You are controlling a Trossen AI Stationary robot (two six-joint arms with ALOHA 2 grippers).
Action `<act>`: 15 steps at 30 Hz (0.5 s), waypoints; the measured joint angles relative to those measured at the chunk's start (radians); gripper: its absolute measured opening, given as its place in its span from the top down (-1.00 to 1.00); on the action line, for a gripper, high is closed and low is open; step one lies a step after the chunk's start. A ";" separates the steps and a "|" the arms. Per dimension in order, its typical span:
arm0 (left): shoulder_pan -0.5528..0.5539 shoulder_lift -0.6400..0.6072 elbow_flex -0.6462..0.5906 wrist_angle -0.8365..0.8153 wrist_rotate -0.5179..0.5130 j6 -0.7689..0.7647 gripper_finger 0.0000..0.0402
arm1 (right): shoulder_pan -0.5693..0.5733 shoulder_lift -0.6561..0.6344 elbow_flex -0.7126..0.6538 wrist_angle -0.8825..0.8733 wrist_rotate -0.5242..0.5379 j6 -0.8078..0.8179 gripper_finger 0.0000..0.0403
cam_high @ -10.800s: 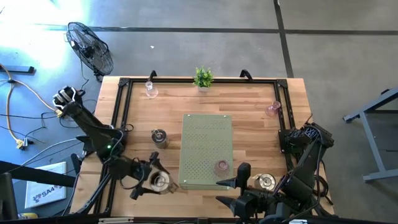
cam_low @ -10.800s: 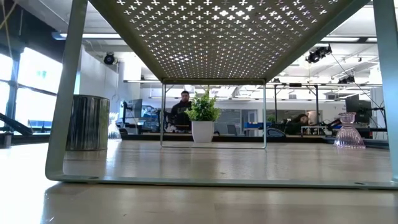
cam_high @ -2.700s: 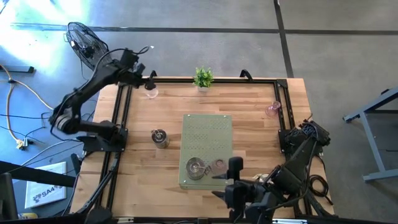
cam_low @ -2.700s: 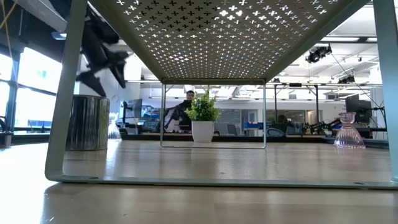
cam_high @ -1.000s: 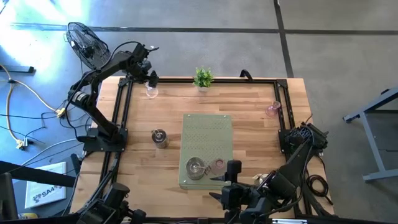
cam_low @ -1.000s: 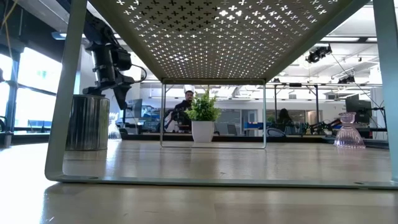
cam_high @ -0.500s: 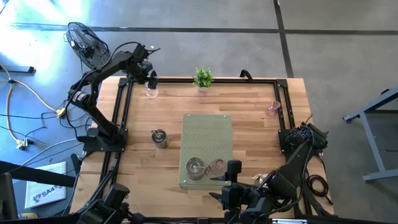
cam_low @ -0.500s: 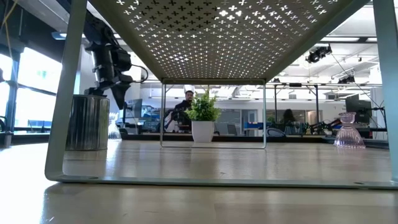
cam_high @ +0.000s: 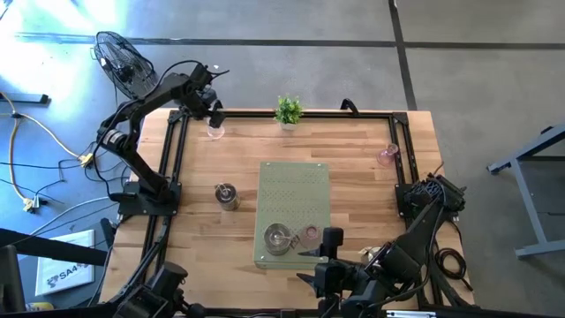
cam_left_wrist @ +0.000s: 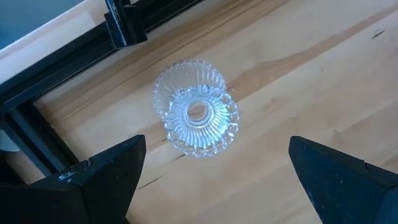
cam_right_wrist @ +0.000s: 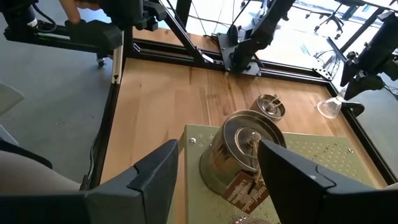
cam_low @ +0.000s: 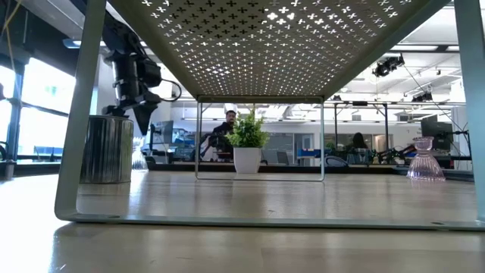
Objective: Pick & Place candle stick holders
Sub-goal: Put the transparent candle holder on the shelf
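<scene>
Since the previous frame the left gripper (cam_left_wrist: 211, 171) has edged lower over the clear glass holder (cam_left_wrist: 194, 109) at the table's (cam_high: 371, 150) far-left corner; fingers spread wide, holding nothing.

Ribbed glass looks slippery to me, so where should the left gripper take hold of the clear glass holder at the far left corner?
Coming straight down, I would close on the narrow waist below its flared top. The clear glass holder stands upright on the table, centred between the open left gripper's fingers, and the wide scalloped rim should stop it slipping out.
</scene>
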 joint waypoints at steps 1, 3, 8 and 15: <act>-0.007 0.000 0.000 0.000 -0.014 -0.003 -0.94 | 0.000 0.000 0.000 0.000 0.000 0.000 -0.07; -0.023 0.000 0.000 0.008 -0.037 -0.003 -0.94 | 0.000 0.000 0.000 0.000 0.000 0.001 -0.07; -0.070 0.000 0.000 0.046 -0.047 -0.003 -0.94 | 0.000 0.000 0.000 0.000 0.000 0.001 -0.07; -0.090 0.000 0.000 0.036 -0.063 -0.030 -0.94 | 0.000 -0.001 0.000 0.000 0.000 0.001 -0.07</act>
